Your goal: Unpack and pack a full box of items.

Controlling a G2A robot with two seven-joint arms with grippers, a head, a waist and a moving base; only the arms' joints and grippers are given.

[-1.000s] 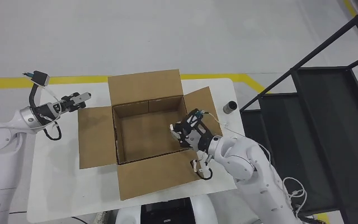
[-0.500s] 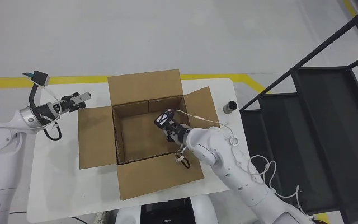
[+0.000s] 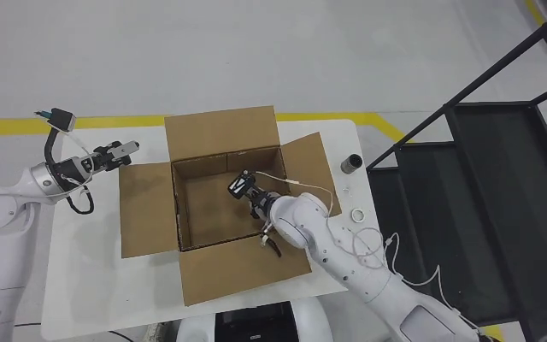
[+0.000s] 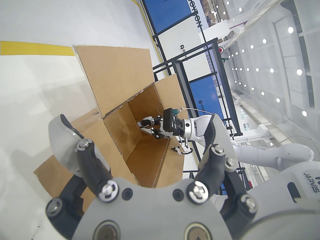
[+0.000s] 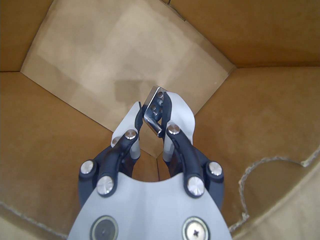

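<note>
Cardboard box (image 3: pixel 224 131) sat open in the middle of the worktop (image 3: pixel 102 282), all four flaps folded out. Right claw (image 5: pixel 152 116) was down inside it, pinching a small shiny metal bracket (image 5: pixel 153 104) — bent, with holes punched in it — over the box floor near one corner. Left claw (image 3: pixel 130 148) hung out past the box's left flap, fingers spread wide. Small dark cylinder (image 3: pixel 350 162) and a white ring (image 3: pixel 359 215) sat on the worktop right of the box — apart from each other.
</note>
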